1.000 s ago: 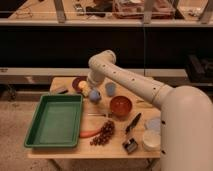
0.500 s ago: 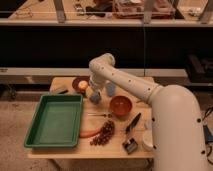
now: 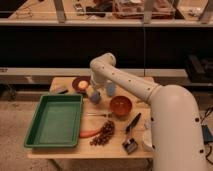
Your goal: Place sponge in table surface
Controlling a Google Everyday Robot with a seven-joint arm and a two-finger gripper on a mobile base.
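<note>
Starting at the near edge: what lies on the table surface [image 3: 105, 149]? (K.)

Right side, robot's white body [image 3: 175, 130] fills the corner. Beside it a small dark object [image 3: 130, 146], kind unclear. Then a bunch of grapes [image 3: 103, 134] with a carrot [image 3: 89, 133] at their left, both just beside the green tray [image 3: 55, 120], which takes the left half. (M.)

Mid-table? (K.)

Black-handled brush [image 3: 134, 122] lying slantwise, then an orange bowl [image 3: 121, 106] upright just beyond it. (M.)

Gripper [image 3: 92, 91]? (K.)

The arm [image 3: 135, 85] arches over from the right and drops down just past the tray's far right corner. Gripper is low there, between tray and orange bowl. Released or clenched: cannot tell. (M.)

And the sponge [image 3: 95, 96]? (K.)

Pale blue-grey, right at the gripper's tip, low at the wood. Resting on it or held just above: cannot tell. (M.)

Further back? (K.)

Blue-grey cup [image 3: 111, 89] just right of the arm's lower end; dark bowl [image 3: 79, 84] to the left with something pale inside; flat grey cloth [image 3: 60, 90] at the far left edge, beyond the tray. (M.)
</note>
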